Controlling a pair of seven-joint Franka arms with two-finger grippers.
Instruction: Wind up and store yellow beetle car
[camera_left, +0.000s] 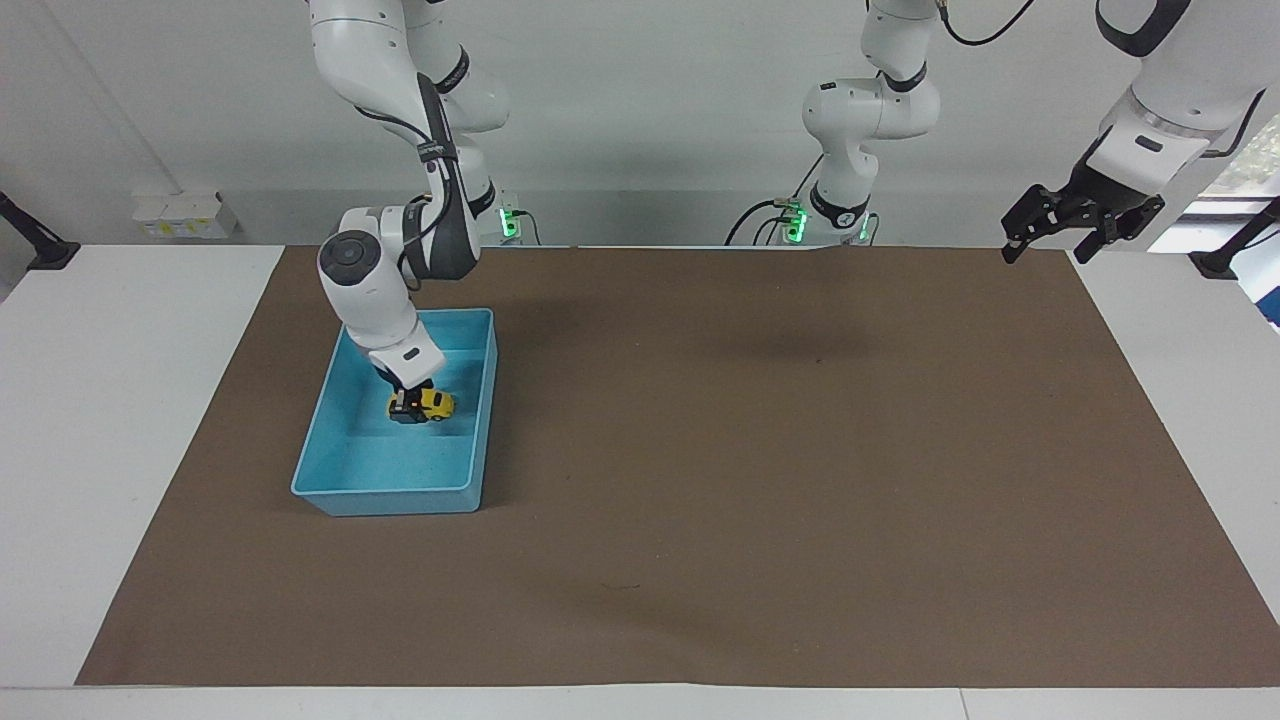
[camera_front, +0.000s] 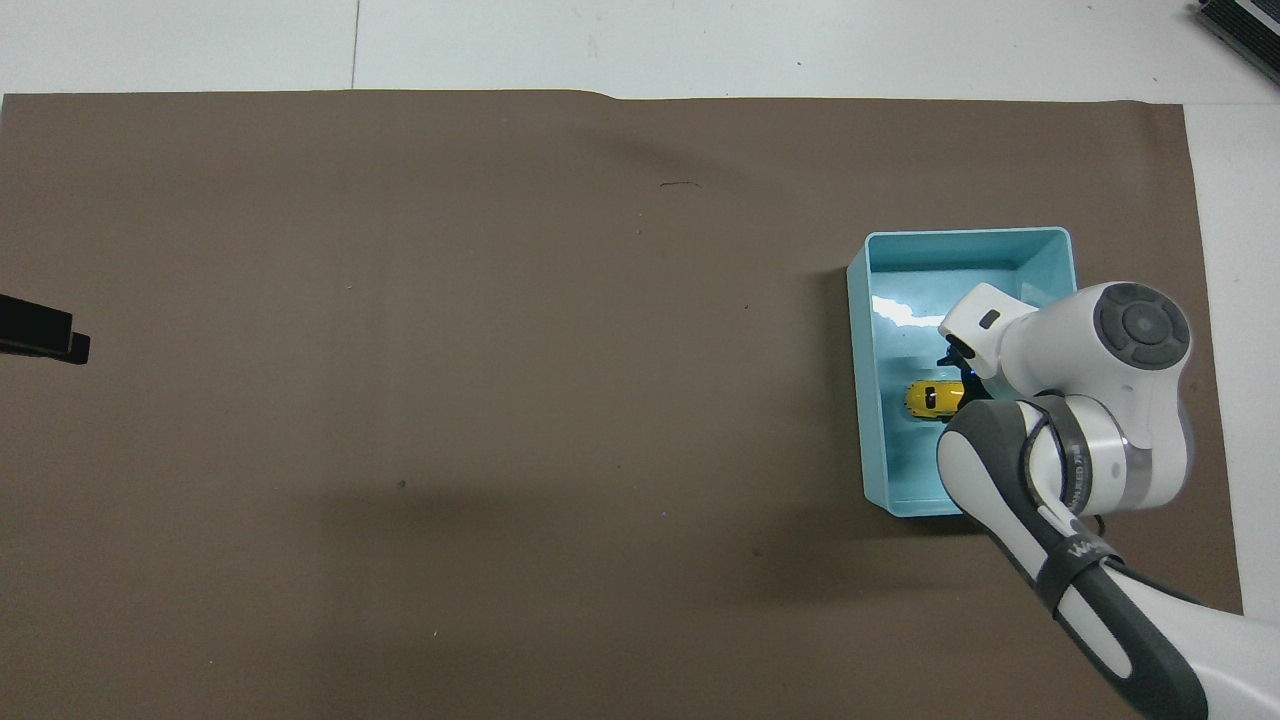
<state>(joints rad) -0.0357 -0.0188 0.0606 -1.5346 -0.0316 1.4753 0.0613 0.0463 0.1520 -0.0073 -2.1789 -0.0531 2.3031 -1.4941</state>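
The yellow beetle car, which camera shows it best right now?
The facing view: the yellow beetle car shows from the side, low inside the blue bin, with the right gripper opening at one end. The overhead view shows most of its roof, one end hidden under that arm. The left gripper waits, open.

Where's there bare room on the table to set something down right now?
The brown mat is bare from the bin to the left arm's end, where the left gripper waits above the mat's corner. It is crowded only inside the bin, where the right gripper is letting go of the car.
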